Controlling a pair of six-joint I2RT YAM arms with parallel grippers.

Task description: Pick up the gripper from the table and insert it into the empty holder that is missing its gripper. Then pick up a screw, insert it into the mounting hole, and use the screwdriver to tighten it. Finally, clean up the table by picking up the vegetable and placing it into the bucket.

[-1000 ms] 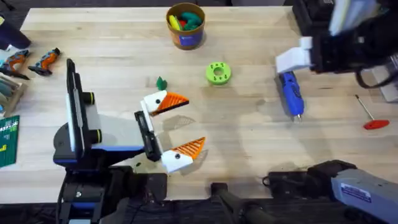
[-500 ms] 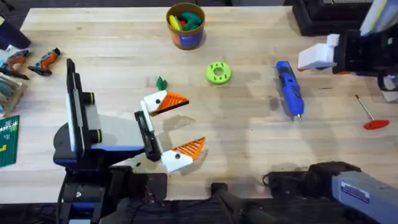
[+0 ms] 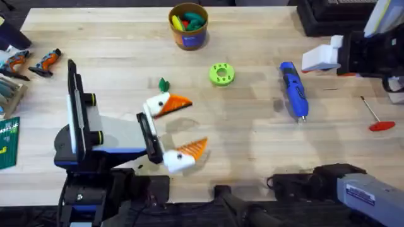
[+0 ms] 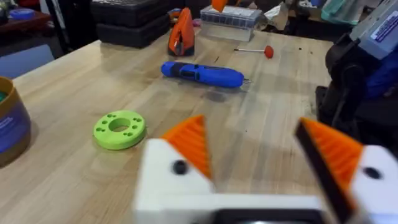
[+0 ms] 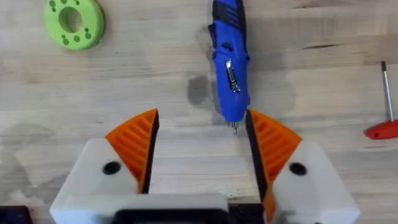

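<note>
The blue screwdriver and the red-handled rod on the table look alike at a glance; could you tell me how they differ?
The screwdriver is thick, blue and pen-shaped with a short silver tip; the red-handled rod is a thin bare metal shaft ending in a small red handle. The screwdriver lies nearly straight away from the arms' bases, while the rod lies at a slant, nearer the table's right edge. Both lie flat on the table, untouched and apart from each other.

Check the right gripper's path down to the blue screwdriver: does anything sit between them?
Nothing visible does. In the right wrist view the right gripper is open, its orange pads either side of the screwdriver tip. The lime-green ring and the red-handled rod lie off to either side on the table.
</note>
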